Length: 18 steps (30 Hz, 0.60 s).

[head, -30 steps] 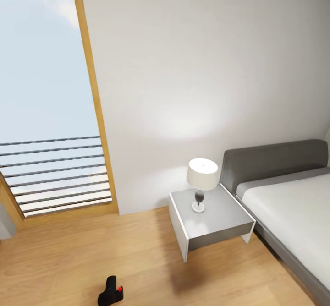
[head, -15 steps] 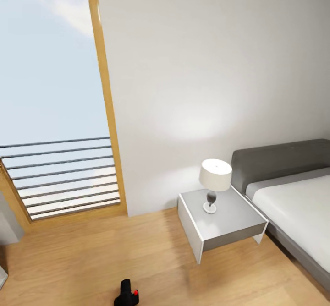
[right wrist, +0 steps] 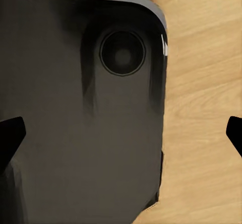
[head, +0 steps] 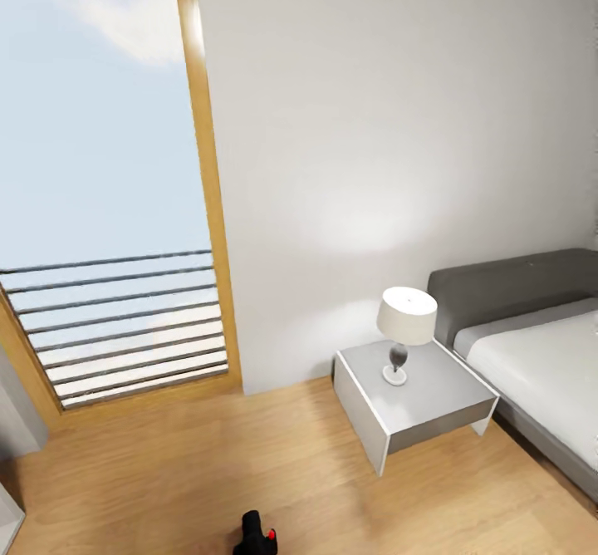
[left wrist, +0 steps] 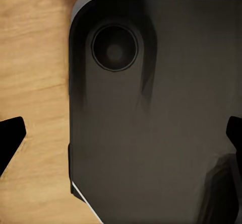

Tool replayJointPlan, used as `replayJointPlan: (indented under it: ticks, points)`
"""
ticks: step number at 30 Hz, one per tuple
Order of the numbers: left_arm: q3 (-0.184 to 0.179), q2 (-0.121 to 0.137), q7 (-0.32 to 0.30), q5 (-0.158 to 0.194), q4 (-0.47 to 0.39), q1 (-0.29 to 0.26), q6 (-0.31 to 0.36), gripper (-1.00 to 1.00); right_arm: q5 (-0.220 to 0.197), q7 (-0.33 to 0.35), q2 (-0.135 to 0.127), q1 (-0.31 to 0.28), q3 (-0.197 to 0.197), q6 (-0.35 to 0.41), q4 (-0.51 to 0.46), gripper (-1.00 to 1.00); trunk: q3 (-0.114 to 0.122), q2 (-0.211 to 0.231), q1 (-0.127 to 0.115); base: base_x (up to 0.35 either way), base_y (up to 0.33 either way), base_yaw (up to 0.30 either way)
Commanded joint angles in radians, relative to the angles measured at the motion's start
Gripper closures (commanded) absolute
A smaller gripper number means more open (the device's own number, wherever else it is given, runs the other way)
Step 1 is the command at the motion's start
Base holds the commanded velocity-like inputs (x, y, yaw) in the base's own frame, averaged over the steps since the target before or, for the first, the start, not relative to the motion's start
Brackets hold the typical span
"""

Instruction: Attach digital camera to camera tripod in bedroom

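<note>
Black digital camera (head: 256, 536) on wood floor (head: 166, 472) (both grippers spread wide, empty).

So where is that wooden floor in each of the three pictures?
Head view: the wooden floor spans the bottom, under the nightstand and the digital camera.
Left wrist view: the wooden floor is a strip beside the dark panel.
Right wrist view: the wooden floor is a strip beside the dark panel.
Shared landmark: the floor's light plank grain.
</note>
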Motion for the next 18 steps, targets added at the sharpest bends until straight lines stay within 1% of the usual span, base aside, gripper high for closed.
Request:
replayJointPlan:
  ticks: [1,9,15,18]
  points:
    - [0.001,0.0,0.0,0.005,0.0,0.0,-0.001,-1.0,-0.001,0.0,0.0,0.0,0.0,-0.004,0.0,-1.0,-0.001,0.0,0.0,0.131,0.32,-0.221]
    - [0.0,0.0,0.0,0.005,0.0,0.0,-0.001,-1.0,0.001,0.0,0.0,0.0,0.001,-0.005,0.0,-1.0,-0.001,0.0,0.0,0.189,0.26,-0.235]
    - [0.0,0.0,0.0,0.005,0.0,0.0,-0.001,-1.0,0.004,0.0,0.0,0.0,0.002,-0.004,0.0,-1.0,-0.001,0.0,0.0,0.212,0.202,-0.241]
    - [0.001,0.0,0.0,0.005,0.0,0.0,-0.001,-1.0,0.004,0.001,0.0,0.0,0.002,-0.004,0.0,-1.0,-0.001,0.0,0.0,0.144,0.138,-0.241]
